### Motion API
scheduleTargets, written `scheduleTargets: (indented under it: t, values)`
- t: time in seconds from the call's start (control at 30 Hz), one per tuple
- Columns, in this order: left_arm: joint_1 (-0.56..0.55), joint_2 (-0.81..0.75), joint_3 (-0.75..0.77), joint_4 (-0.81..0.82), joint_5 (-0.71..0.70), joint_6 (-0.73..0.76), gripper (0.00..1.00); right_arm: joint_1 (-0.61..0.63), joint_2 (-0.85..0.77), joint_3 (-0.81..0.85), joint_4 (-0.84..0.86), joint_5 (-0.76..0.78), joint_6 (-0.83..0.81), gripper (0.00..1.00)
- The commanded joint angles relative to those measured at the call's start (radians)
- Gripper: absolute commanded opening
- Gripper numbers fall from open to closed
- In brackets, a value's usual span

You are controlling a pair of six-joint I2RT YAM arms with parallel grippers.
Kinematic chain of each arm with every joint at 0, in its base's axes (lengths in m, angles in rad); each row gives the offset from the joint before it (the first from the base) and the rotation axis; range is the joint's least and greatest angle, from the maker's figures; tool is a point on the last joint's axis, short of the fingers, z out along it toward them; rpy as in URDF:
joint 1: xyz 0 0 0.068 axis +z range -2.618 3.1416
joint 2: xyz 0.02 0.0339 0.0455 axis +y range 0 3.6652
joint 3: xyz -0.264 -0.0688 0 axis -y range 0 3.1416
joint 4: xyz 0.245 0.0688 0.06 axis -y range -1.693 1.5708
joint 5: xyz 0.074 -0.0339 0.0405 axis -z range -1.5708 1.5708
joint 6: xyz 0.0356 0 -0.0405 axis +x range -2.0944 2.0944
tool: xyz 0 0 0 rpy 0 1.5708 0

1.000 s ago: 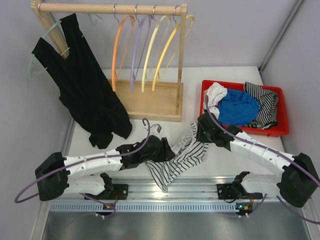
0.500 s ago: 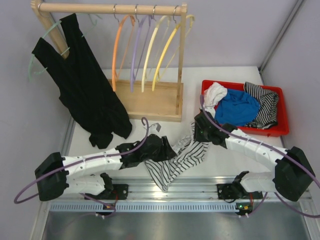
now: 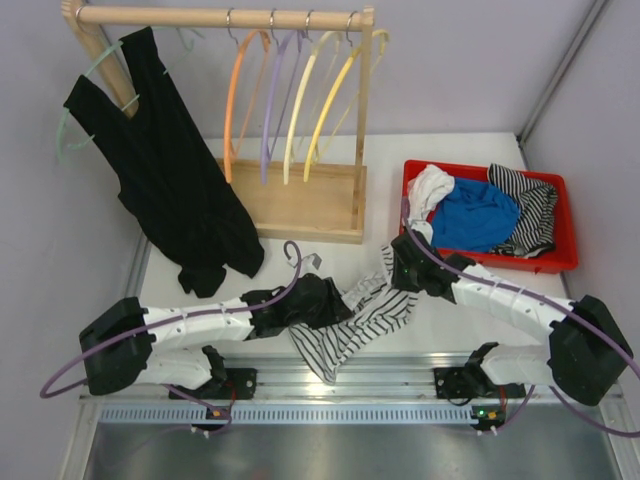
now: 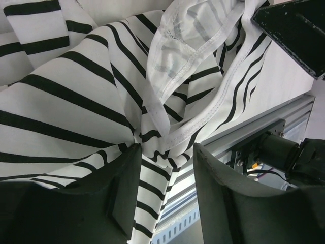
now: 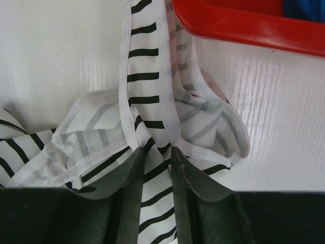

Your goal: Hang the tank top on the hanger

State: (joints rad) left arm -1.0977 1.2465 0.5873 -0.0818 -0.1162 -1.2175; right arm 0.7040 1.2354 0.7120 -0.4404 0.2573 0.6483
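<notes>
The striped tank top [image 3: 370,315] lies crumpled on the white table between my arms. It fills the left wrist view [image 4: 76,101] and shows in the right wrist view [image 5: 144,76]. My left gripper [image 3: 338,303] is at its left end. Its jaws [image 4: 165,150] stand apart, with fabric bunched against one finger and a gap to the other. My right gripper [image 3: 395,275] is at the top's upper right end, and in its own view [image 5: 155,150] it is closing on a strap. The orange hanger [image 3: 232,100] hangs on the wooden rack, far from both grippers.
A red bin [image 3: 500,262] with blue, white and bold striped garments sits at the right, its rim [image 5: 244,25] near my right gripper. The wooden rack [image 3: 300,205] also holds purple and yellow hangers. A black tank top [image 3: 170,180] hangs at the left. A metal rail [image 3: 350,375] runs along the near edge.
My right gripper shifted slightly left, then back, closing on the strap. My left arm moved a little to the right. The tank top barely changed shape.
</notes>
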Motion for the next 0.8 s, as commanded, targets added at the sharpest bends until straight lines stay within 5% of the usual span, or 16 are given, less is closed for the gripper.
scheduleTargets:
  t: [0.0, 0.13, 0.3, 0.63, 0.77]
  values:
    - [0.001, 0.008, 0.0, 0.037, -0.025, -0.016, 0.47, -0.012, -0.033, -0.008, 0.048, -0.009, 0.011, 0.27]
    - [0.001, 0.031, 0.008, 0.021, -0.031, 0.016, 0.33, -0.009, -0.043, -0.014, 0.049, -0.02, 0.011, 0.23]
    - [0.001, -0.008, 0.086, -0.087, -0.088, 0.11, 0.01, -0.009, -0.086, 0.027, 0.009, -0.023, 0.001, 0.14]
    - [0.001, -0.214, 0.295, -0.387, -0.267, 0.285, 0.0, -0.011, -0.191, 0.199, -0.121, -0.01, -0.039, 0.0]
    - [0.001, -0.21, 0.519, -0.519, -0.316, 0.389, 0.0, -0.009, -0.192, 0.367, -0.196, 0.005, -0.079, 0.0]
